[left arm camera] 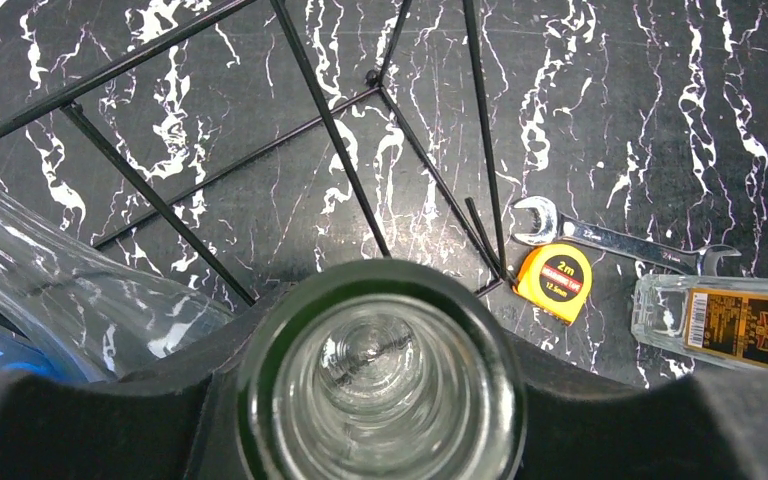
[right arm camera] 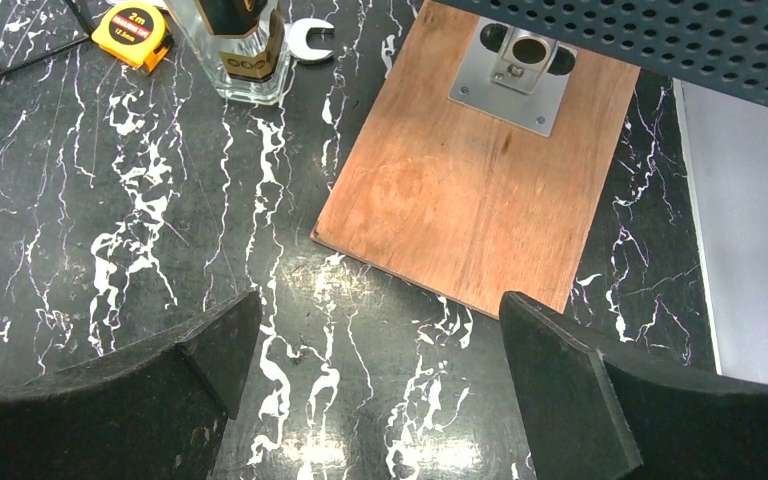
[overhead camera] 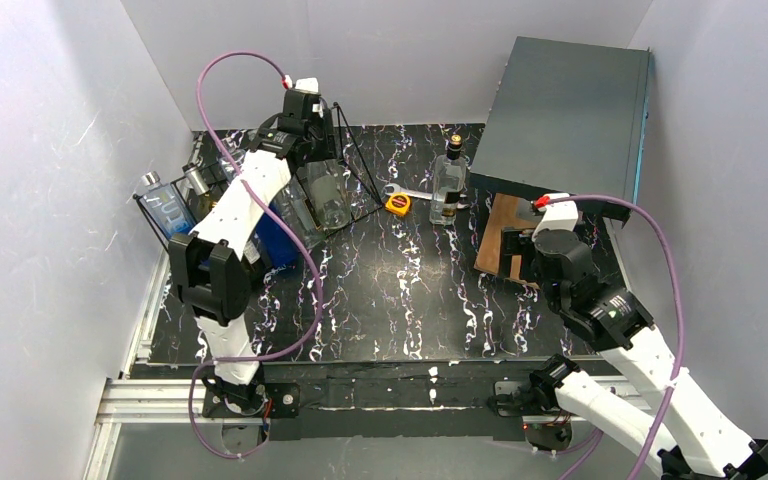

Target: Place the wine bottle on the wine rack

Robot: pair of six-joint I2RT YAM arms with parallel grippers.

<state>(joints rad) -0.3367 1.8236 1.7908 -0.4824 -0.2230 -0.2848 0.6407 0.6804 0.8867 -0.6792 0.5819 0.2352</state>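
While the left gripper [overhead camera: 311, 152] is clamping the wine bottle [left arm camera: 380, 385] at the far-left-corner wine rack [left arm camera: 329, 120], right gripper [right arm camera: 375, 330] is hovering, fingers apart.

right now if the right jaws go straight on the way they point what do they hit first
Hard to say; bare table top shows between the open jaws, just short of the wooden board, but depth is unclear, so what they would hit first can't be told.
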